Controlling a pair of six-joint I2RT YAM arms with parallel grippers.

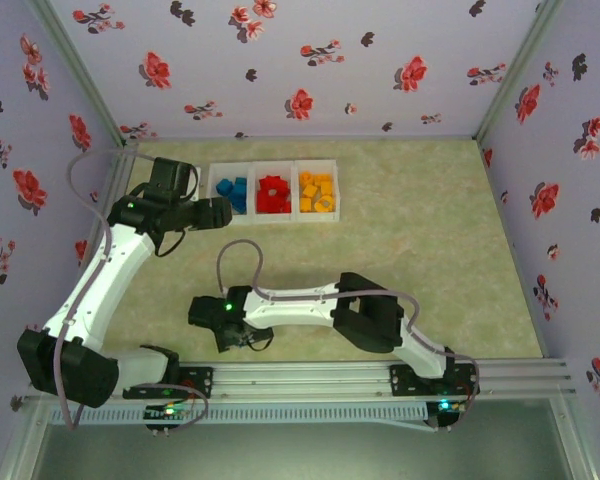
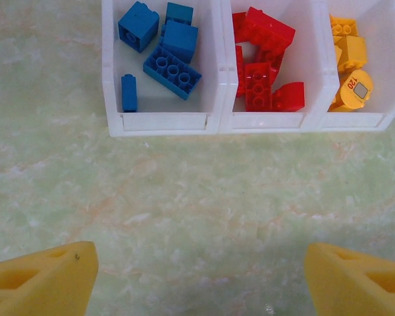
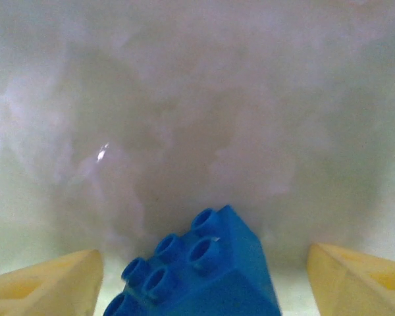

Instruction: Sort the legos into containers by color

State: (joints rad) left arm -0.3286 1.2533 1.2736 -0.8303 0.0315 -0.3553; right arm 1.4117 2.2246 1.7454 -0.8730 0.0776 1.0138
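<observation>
The containers (image 1: 273, 163) are three joined white bins at the back of the table. In the left wrist view the left bin (image 2: 161, 123) holds several blue legos (image 2: 172, 66), the middle bin (image 2: 270, 121) red legos (image 2: 263, 59), and the right bin (image 2: 355, 121) yellow legos (image 2: 352, 56). My left gripper (image 2: 201, 283) hangs open just in front of the bins over bare table, and it sits beside the blue bin (image 1: 223, 212). My right gripper (image 3: 204, 280) stands open low over the table, with a blue lego (image 3: 204, 270) lying studs-up between its fingers and a gap on each side.
Flowered walls close in the green marbled table (image 1: 430, 260) at the back and both sides. A metal rail (image 1: 380, 375) with the arm bases runs along the near edge. The right arm (image 1: 310, 305) stretches leftward across the front of the table.
</observation>
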